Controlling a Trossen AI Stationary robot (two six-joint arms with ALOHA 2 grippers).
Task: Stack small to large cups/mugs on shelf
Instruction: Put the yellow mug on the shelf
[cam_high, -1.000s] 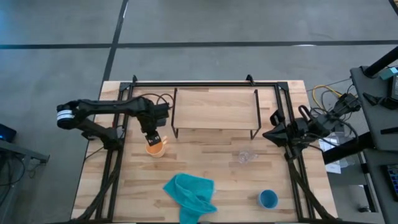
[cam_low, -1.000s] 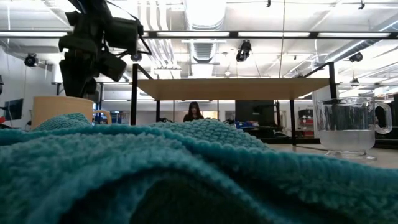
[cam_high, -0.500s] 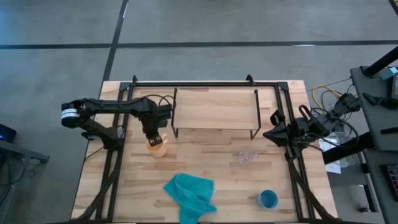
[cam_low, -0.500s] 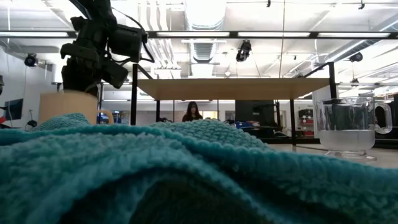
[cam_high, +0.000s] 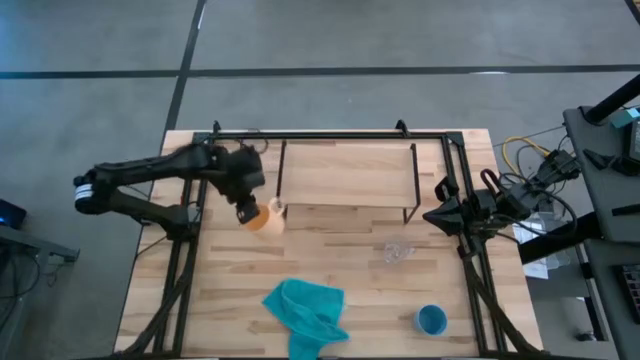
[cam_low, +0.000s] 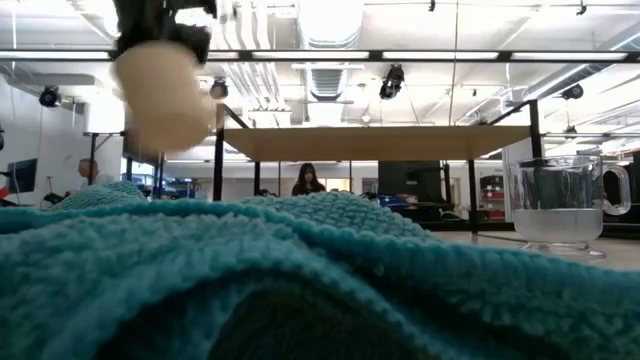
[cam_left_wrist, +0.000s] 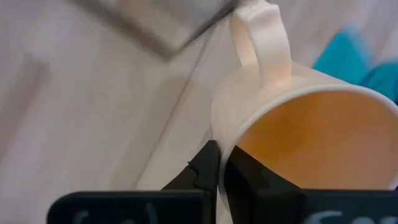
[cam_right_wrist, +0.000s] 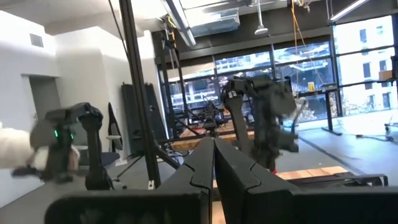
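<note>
High view: left gripper (cam_high: 248, 209) clamps orange mug (cam_high: 262, 217) by its rim, airborne just beside shelf (cam_high: 345, 175). Low view: mug clear of table. Left wrist view: rigid, light, glazed, probably slippery; rim pinch holds. Right gripper (cam_high: 436, 214) parked, fingers together.

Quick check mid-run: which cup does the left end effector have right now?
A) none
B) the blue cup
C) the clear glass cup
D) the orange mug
D: the left end effector grips the orange mug by its rim, lifted off the table beside the shelf.
</note>
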